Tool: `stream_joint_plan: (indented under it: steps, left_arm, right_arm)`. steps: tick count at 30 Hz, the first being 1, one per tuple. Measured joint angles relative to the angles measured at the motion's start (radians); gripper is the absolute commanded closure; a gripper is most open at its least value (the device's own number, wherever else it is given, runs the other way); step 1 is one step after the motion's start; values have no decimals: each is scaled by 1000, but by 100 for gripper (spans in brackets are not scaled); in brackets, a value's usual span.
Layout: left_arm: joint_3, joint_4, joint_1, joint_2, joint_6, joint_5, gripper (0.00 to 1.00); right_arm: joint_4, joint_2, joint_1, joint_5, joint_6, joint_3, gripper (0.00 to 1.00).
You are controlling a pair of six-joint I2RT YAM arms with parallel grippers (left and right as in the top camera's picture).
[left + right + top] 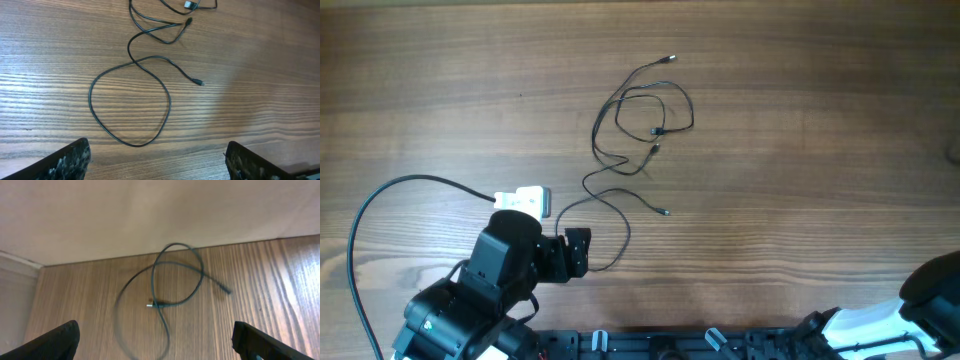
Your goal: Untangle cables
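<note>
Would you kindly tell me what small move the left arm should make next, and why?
Probably draw the left end effector back to the left, away from the near loop of the thin black cable: the right arm is coming in for the cable, and that loop lies flat just ahead of the left fingers, clear of the tangle.

Nothing much besides a wood-grain worktop (pixel 800 120), brownish, with long streaks running sideways. In the right wrist view a plain pale wall (pixel 150 210) meets its far edge.
</note>
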Motion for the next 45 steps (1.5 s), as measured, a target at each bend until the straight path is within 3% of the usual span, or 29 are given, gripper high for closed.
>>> stream_joint_plan:
  steps: [4,8,10,15,22,30,34,41,45]
  left_arm:
    - [0,0,0,0,0,2,12]
    - [0,0,0,0,0,2,13]
    - [0,1,0,0,0,2,14]
    - [0,0,0,0,0,1,14]
    - [0,1,0,0,0,-35,17]
    - [0,-52,3,0,-181,-349,15]
    - [0,-87,83,0,-249,-457,15]
    - [0,-93,375,0,-286,-496,14]
    - [0,-92,435,0,-287,-486,14]
  right_arm:
    - [-2,1,41,-196,-37,0,0]
    - [-36,1,98,-451,-218,0,0]
    - [-101,1,165,-613,-303,0,0]
    - [-307,1,340,-715,-520,0,0]
    - [-399,1,697,-734,-725,-86,0]
    - [-370,2,1128,-729,-931,-212,0]
    - [-299,2,1335,-672,-1035,-212,0]
    - [-106,32,1520,-484,-1271,-214,0]
    - [2,109,1533,-464,-1301,-214,0]
